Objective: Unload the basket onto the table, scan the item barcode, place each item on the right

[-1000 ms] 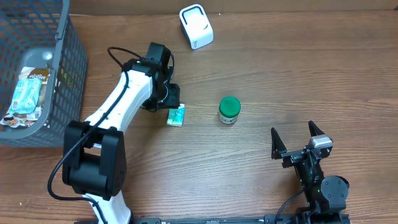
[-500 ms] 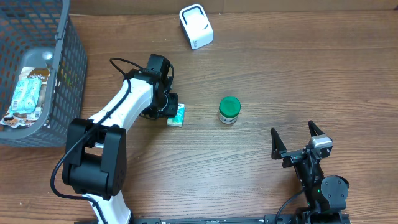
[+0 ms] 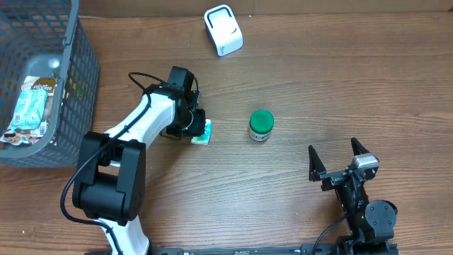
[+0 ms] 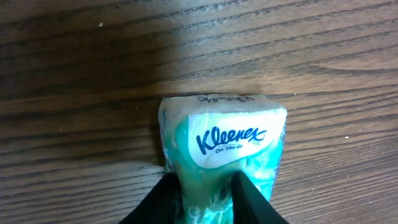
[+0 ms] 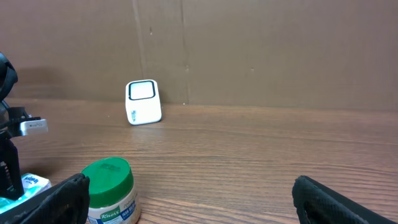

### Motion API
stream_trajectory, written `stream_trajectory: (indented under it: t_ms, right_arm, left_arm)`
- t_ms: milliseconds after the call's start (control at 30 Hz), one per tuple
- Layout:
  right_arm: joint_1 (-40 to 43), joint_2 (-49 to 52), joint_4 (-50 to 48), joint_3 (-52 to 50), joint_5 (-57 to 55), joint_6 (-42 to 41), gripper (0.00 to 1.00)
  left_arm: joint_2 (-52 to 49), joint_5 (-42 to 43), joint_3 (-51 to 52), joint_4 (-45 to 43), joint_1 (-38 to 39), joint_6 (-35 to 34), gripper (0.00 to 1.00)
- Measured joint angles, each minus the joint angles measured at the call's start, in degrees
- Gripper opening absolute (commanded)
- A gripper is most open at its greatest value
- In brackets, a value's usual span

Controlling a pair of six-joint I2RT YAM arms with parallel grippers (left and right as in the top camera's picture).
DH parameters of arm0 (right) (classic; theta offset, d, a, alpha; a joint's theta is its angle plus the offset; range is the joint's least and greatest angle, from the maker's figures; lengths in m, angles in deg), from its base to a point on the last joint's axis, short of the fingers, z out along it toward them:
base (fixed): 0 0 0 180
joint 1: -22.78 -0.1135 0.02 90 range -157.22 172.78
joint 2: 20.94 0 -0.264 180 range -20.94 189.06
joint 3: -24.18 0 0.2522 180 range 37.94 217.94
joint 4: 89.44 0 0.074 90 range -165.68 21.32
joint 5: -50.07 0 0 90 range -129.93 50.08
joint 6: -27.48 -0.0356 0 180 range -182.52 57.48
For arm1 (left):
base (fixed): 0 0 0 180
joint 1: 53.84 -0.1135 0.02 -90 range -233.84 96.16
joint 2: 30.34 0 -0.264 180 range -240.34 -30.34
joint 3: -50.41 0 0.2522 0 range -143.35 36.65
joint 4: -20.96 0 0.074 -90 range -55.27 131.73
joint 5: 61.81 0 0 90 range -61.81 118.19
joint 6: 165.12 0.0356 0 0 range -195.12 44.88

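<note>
Teal tissue pack point(image 4: 222, 134) sits on the table, the left end effector point(image 4: 206, 186) closing on it.

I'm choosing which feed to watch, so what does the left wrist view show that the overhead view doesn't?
Only left wrist: the Kleenex On The Go print on the tissue pack and the fingers closing on it. Only overhead: the grey basket, white scanner, green-lidded jar and open right gripper. Both: the pack at the left gripper, on the wooden table.

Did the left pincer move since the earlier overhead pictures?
Yes. The left pincer moved away from the white scanner, down onto the Kleenex pack.
</note>
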Motion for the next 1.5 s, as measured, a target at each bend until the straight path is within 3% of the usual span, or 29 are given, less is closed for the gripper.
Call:
stream_trajectory:
  t_ms: [167, 267, 633, 833, 1000, 1133, 1233, 1333, 1500]
  right_arm:
    - [0.0, 0.0, 0.02, -0.02, 0.02, 0.0, 1.0]
    - [0.0, 0.0, 0.02, 0.0, 0.0, 0.02, 1.0]
    - [0.0, 0.0, 0.0, 0.0, 0.02, -0.02, 1.0]
    - [0.0, 0.0, 0.0, 0.0, 0.0, 0.02, 1.0]
    - [0.0, 0.0, -0.02, -0.02, 0.02, 0.02, 1.0]
    - [0.0, 0.0, -0.02, 0.0, 0.02, -0.02, 1.0]
    - [0.0, 0.0, 0.0, 0.0, 0.02, -0.02, 1.0]
    - [0.0, 0.0, 0.0, 0.0, 0.02, 0.0, 1.0]
    - [0.0, 0.0, 0.0, 0.0, 0.02, 0.0, 1.0]
  left_arm:
    - [0.0, 0.28, 0.07, -0.72, 0.0, 0.0, 0.21]
    - [0.0, 0.37, 0.07, -1.18, 0.0, -0.13, 0.05]
    - [-0.04, 0.11, -6.95, 7.85, 0.35, -0.11, 0.04]
    - [-0.04, -6.99, -13.38, 14.86, 5.11, -3.32, 0.04]
    - [-0.04, -18.4, -14.47, 17.35, 13.0, -7.72, 0.04]
    - [-0.04, -29.05, -14.51, 21.68, 18.88, -11.61, 0.13]
    - [-0.04, -31.39, -14.51, 22.14, 19.58, -13.0, 0.14]
    - [-0.04, -29.11, -14.53, 21.27, 16.94, -12.0, 0.17]
    - [-0.04, -18.73, -14.53, 18.69, 8.87, -4.07, 0.41]
